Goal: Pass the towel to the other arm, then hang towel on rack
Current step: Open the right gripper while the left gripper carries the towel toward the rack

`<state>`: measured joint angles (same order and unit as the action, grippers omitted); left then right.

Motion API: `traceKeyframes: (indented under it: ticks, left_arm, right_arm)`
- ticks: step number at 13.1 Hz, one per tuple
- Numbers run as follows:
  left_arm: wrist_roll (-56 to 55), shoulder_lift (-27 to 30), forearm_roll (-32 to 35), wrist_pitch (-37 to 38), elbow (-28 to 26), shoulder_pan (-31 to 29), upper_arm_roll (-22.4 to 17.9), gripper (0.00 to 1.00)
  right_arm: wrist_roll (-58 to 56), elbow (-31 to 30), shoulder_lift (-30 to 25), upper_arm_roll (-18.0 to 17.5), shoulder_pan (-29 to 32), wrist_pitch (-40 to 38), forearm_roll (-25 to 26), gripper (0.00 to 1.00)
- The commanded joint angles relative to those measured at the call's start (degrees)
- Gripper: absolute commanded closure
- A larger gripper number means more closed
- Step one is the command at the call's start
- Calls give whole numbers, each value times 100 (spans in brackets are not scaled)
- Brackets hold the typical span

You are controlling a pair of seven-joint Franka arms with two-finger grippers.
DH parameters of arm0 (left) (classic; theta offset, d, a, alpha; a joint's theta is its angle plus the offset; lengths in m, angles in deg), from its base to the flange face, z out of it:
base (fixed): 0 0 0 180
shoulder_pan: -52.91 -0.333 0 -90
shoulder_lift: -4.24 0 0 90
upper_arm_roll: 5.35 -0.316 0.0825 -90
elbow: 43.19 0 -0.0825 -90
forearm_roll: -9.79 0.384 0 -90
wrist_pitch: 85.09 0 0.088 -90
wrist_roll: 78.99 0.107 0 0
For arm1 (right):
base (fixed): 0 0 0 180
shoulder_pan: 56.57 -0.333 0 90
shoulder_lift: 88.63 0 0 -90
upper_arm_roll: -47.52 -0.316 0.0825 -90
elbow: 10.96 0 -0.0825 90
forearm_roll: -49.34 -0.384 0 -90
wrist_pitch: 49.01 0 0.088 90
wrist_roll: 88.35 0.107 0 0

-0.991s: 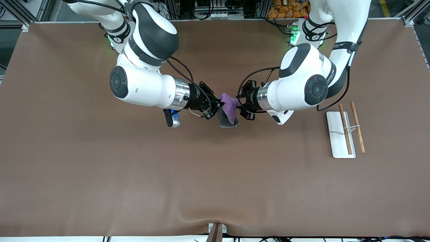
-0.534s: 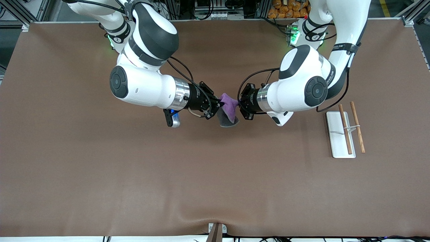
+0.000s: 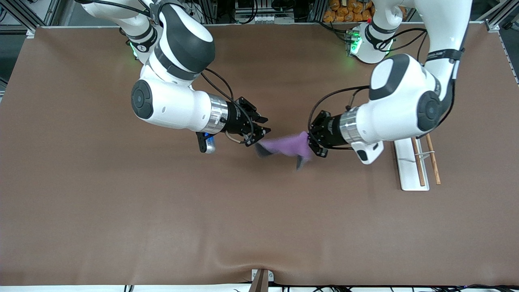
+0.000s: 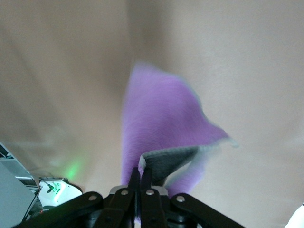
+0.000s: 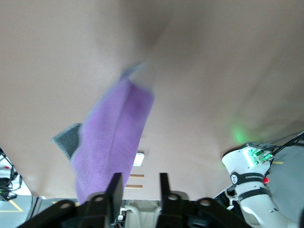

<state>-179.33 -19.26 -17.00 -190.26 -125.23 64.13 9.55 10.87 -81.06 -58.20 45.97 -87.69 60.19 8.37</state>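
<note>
The purple towel, grey on its underside, hangs stretched in the air between the two grippers over the middle of the table. My left gripper is shut on one end of it; in the left wrist view the fingers pinch a grey fold of the towel. My right gripper is open and holds nothing. In the right wrist view the towel passes beside one finger, not between the two. The rack, a white base with two brown rods, lies at the left arm's end of the table.
The brown table mat covers the whole table. The rack also shows small in the right wrist view. The left arm's elbow hangs just above the rack. A small bracket sits at the table edge nearest the front camera.
My right gripper has opened and let go of the towel. My left gripper, shut on the towel, has pulled it toward the rack, and the towel has stretched out.
</note>
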Motion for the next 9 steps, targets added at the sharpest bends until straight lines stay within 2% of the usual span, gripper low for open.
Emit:
traceKeyframes:
  ticks: [1, 4, 6, 9]
  left_arm:
    - [618, 83, -28, 477, 117, -234, 13, 100]
    - [1698, 74, 33, 1033, 206, -594, 4, 100]
    - [2358, 65, 471, 1278, 206, -726, 4, 100]
    - [3202, 65, 605, 1402, 179, -946, 4, 100]
  right_arm:
    - [177, 14, -19, 23, 36, -13, -60, 0]
    - [160, 23, -71, 41, 141, -135, -43, 0]
    - [-6, 58, -80, 41, 352, -529, -60, 0]
    - [-752, 58, -168, 41, 642, -1162, -69, 0]
